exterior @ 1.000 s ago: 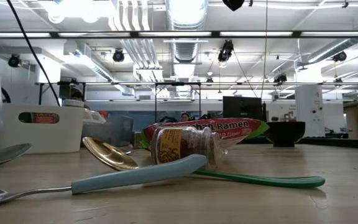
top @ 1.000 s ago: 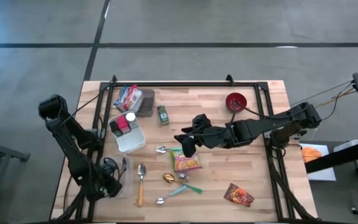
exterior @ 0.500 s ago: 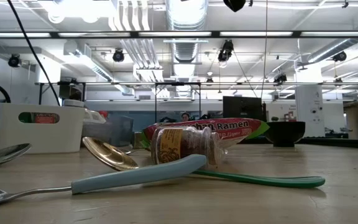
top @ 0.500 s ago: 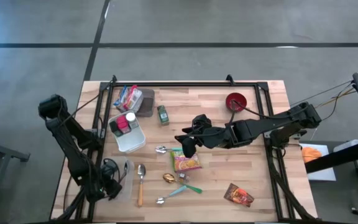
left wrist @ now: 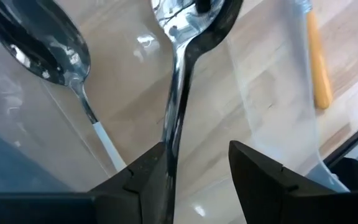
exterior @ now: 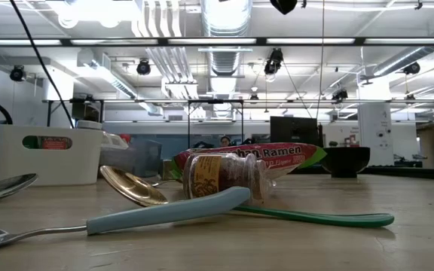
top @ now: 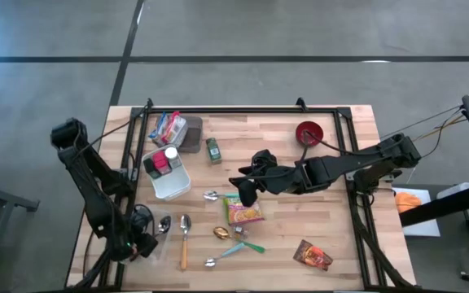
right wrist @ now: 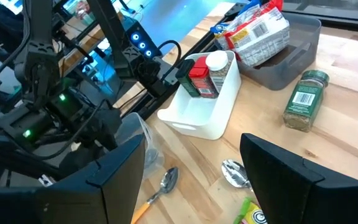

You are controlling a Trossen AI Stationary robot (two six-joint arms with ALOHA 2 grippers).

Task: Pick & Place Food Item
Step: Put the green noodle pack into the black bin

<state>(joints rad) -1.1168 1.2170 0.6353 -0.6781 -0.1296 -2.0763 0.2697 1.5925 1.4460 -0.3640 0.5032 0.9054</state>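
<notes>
Since a second ago my left end effector (top: pixel 141 242) has shifted, jaws apart around a spoon (left wrist: pixel 182 74), lower left; right end effector (top: pixel 246 194) open mid-frame.

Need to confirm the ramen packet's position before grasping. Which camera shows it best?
The high view: the ramen packet lies flat and whole, just below the right tool. The low view shows only its edge behind a jar. The right wrist view catches one corner; the left wrist view shows none.

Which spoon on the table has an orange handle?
The spoon lying just right of the left gripper, bowl toward the white bin. Its handle is orange; the others have teal, green or metal handles.
</notes>
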